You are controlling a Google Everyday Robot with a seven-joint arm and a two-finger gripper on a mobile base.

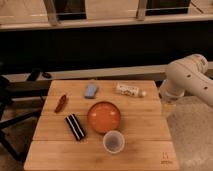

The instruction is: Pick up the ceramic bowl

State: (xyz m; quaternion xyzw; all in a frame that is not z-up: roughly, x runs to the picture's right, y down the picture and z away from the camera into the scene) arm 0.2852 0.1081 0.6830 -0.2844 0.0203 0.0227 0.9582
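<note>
The gripper hangs low beneath the bulky white arm, just off the right edge of the wooden table, and whether it is clenched or released cannot be told. The ceramic bowl sits upright near the middle of the slatted top, apart from the gripper, with a white cup just in front, a dark striped packet to its left, and a reddish snack, a blue sponge and a lying bottle behind. Past the table runs a dark wall under a pale ledge, and speckled floor lies at the right.
</note>
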